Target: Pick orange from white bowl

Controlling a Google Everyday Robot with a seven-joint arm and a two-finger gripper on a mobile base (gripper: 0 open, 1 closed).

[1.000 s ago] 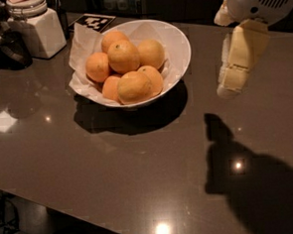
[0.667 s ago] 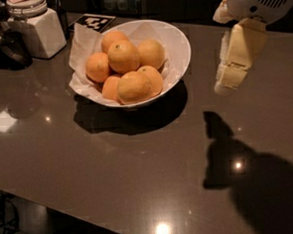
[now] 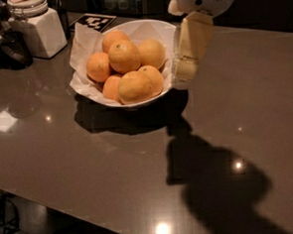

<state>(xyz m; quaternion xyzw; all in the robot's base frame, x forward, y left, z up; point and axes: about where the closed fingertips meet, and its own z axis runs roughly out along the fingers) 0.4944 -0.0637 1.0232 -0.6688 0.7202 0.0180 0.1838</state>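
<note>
Glossy grey-brown counter (image 3: 64,158) in a dark room, ceiling lights glinting off it (big arm shadow at 5 o'clock). Jar (image 3: 36,27) sits at 10 o'clock from the bowl (image 3: 146,23). The orange (image 3: 124,56) is top-middle of the pile: yellowish, dimpled, with a dark stem dot. The gripper (image 3: 184,79) hangs at the bowl's 3 o'clock rim, holding nothing; can't tell how open it is.

Claw (image 3: 183,80) beside white bowl (image 3: 141,22), open above
</note>
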